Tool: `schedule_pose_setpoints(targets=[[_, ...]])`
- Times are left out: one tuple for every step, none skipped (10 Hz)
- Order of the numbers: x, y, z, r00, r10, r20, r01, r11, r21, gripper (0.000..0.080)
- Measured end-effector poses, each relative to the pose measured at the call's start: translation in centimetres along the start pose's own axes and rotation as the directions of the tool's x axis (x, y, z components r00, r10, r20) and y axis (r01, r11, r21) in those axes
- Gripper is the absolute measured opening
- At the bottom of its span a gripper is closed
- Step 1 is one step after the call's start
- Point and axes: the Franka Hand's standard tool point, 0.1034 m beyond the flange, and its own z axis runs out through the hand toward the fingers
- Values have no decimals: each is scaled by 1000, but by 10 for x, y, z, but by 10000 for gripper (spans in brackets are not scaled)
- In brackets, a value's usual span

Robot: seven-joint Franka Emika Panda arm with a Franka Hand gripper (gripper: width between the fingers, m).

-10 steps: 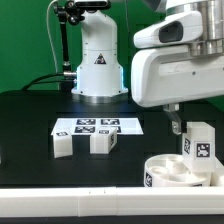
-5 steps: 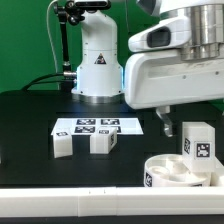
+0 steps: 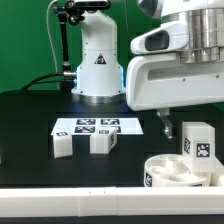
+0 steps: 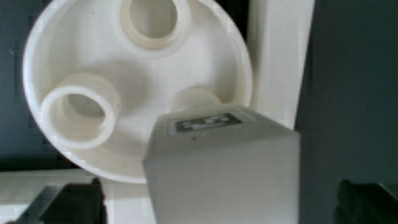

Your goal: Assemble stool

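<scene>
My fingers (image 4: 63, 205) are wide open and hold nothing, one on either side of the upright leg (image 4: 222, 170), clear of it. The leg stands in the round seat (image 4: 125, 90). I should centre, close squarely on its flat sides, then screw it in without tipping.

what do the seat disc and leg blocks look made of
Seat disc: probably white plastic, smooth with a soft sheen and moulded round holes. Leg blocks: apparently the same white plastic, matte, clean-edged; their black-and-white tags look printed, perhaps stickers.
</scene>
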Motion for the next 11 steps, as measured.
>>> schedule_pose_setpoints(targets=[[1, 0, 0, 1000, -9, -1, 9, 1000, 0, 547], [1, 0, 0, 1000, -29, 0, 29, 1000, 0, 410], [2, 0, 1, 998, -59, 0, 59, 998, 0, 410], [2, 0, 1, 998, -57, 0, 57, 998, 0, 338], [2, 0, 1, 998, -57, -1, 57, 998, 0, 338], [2, 0, 1, 999, -42, -1, 42, 999, 0, 338], [2, 0, 1, 999, -43, -1, 43, 999, 0, 338], [2, 0, 1, 999, -32, -1, 32, 999, 1, 338], [1, 0, 1, 999, 40, 0, -40, 999, 3, 338], [1, -1, 1, 995, 96, 0, -96, 995, 3, 338], [1, -1, 1, 991, 135, 1, -135, 991, 4, 339]])
